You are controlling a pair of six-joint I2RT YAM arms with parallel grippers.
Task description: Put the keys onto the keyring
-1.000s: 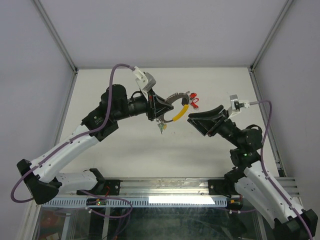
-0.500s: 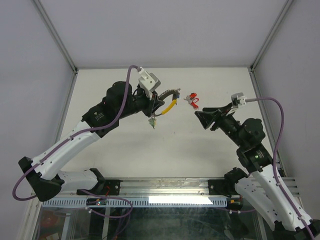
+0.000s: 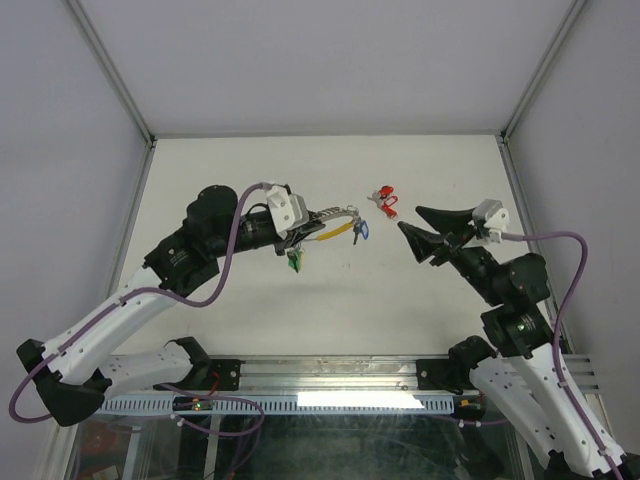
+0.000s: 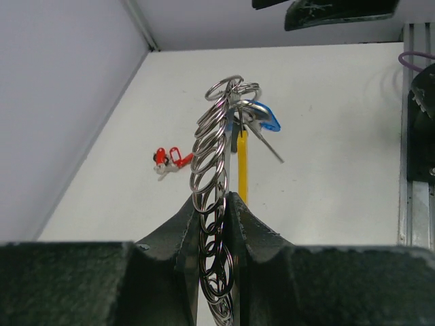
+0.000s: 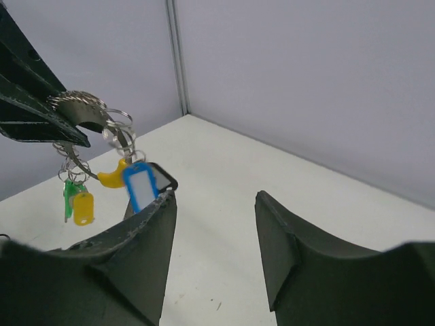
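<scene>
Aloft above the white table (image 3: pixel 330 310), the keyring (image 3: pixel 335 218) is clamped by its silvery chain between the closed fingers of the left gripper (image 4: pixel 212 200). A blue-tagged key (image 3: pixel 361 231) hangs from the keyring's far end, and a green-tagged key (image 3: pixel 294 262) dangles beneath it, close to that gripper. Red-tagged keys (image 3: pixel 384 200) lie on the table just beyond the keyring. To the keyring's right and apart from it, the right gripper (image 3: pixel 410 220) stands with fingers spread, facing the blue tag.

Keyring (image 4: pixel 211 149) tail cut off below
</scene>
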